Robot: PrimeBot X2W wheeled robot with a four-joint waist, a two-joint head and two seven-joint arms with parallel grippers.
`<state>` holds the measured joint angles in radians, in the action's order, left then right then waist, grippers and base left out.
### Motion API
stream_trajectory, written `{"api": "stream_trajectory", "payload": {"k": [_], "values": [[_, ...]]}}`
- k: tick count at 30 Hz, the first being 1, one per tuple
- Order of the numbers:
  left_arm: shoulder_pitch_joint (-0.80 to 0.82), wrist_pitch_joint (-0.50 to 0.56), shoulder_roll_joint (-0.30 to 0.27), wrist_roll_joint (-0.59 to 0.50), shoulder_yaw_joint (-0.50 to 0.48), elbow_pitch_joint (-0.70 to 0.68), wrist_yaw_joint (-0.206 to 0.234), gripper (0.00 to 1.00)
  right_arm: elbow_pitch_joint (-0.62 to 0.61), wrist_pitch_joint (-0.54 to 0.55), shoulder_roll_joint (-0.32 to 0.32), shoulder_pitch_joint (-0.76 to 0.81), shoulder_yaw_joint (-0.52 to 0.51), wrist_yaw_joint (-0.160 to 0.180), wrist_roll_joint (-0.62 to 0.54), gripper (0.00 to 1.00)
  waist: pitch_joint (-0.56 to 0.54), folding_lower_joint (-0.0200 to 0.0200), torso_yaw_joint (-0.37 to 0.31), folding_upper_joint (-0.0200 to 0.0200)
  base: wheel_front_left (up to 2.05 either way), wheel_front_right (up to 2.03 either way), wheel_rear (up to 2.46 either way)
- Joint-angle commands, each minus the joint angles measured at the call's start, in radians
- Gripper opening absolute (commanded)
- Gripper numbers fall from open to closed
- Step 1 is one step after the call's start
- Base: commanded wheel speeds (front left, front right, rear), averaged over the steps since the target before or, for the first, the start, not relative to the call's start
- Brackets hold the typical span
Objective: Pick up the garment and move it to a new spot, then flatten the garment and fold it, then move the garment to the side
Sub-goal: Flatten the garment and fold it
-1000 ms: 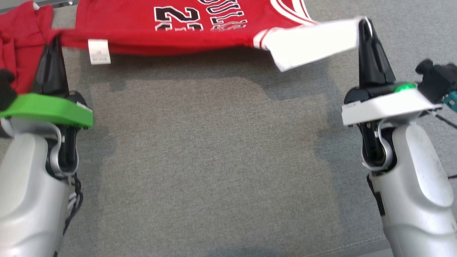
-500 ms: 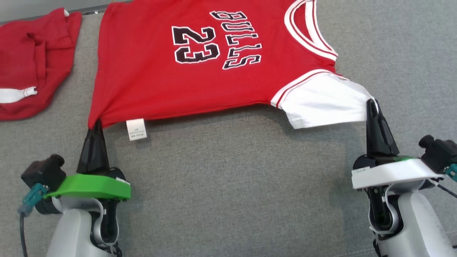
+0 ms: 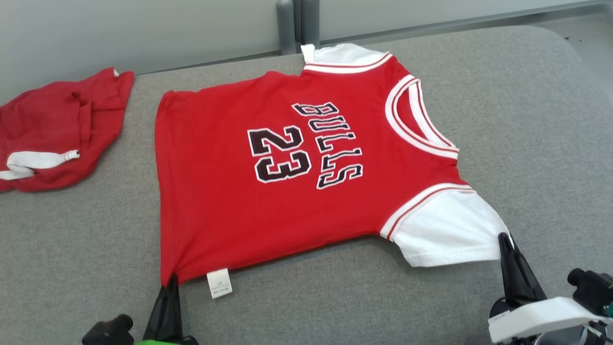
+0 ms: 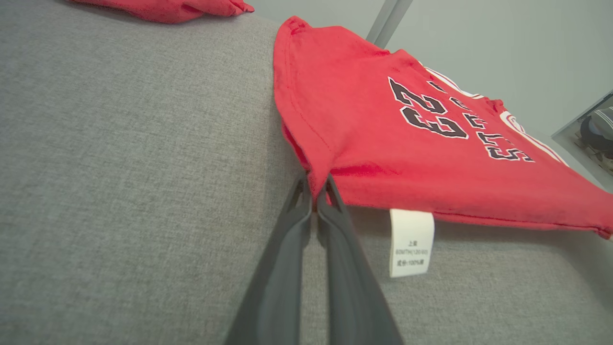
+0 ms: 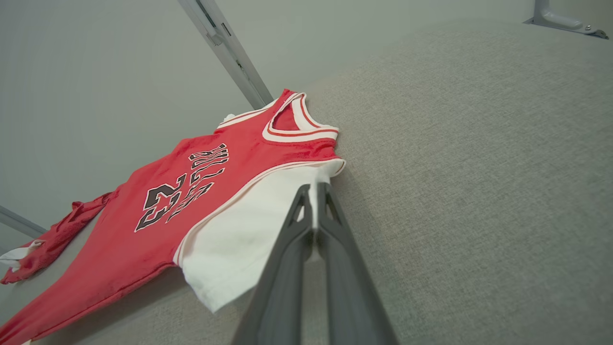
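Lowered since earlier, jersey [image 3: 268, 191] lies spread on desk [image 3: 527, 120]; left tool [image 3: 171, 278] clamped on near hem corner [image 3: 176, 268], right tool [image 3: 503, 236] on white sleeve [image 3: 445, 230]. Flattening step; next I release, then fold.

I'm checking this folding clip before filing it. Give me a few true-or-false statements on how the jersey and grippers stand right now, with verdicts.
1. The left gripper is shut on the jersey at a hem corner. True.
2. The right gripper grips the collar. False: it is shut on the edge of the white sleeve.
3. The jersey lies with its print facing up. True.
4. The white label hangs beside the right gripper. False: it hangs from the hem next to the left gripper.
5. A second red garment lies apart from the jersey, on its left in the head view. True.
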<state>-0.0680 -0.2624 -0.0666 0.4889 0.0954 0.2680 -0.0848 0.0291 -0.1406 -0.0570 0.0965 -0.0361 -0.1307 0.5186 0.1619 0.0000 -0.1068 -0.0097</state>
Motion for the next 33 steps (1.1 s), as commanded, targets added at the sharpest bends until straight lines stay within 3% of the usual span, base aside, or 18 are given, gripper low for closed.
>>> {"api": "stream_trajectory", "payload": {"k": [1, 16, 24, 33], "values": [[-0.023, -0.004, 0.002, -0.006, -0.001, -0.003, -0.002, 0.00, -0.007, 0.003, -0.001, 0.022, -0.005, 0.000, 0.006, 0.00, -0.038, 0.0000, 0.000, 0.0097, 0.00, 0.00, 0.00], [-0.198, -0.004, 0.013, 0.022, 0.012, -0.095, 0.017, 0.00, -0.054, 0.064, 0.005, 0.183, -0.023, 0.000, 0.039, 0.00, -0.081, 0.0000, -0.020, 0.0097, 0.00, 0.00, 0.00], [-0.161, -0.004, 0.014, 0.019, 0.031, -0.101, 0.012, 0.00, -0.056, 0.074, 0.006, 0.153, -0.004, 0.000, 0.036, 0.00, -0.089, 0.0000, -0.018, 0.0097, 0.00, 0.00, 0.00], [-0.095, 0.016, 0.015, 0.133, 0.032, -0.104, 0.002, 0.00, -0.045, 0.053, 0.006, 0.096, -0.001, 0.000, 0.065, 0.00, -0.097, 0.0000, 0.003, 0.0097, 0.00, 0.00, 0.00]]}}
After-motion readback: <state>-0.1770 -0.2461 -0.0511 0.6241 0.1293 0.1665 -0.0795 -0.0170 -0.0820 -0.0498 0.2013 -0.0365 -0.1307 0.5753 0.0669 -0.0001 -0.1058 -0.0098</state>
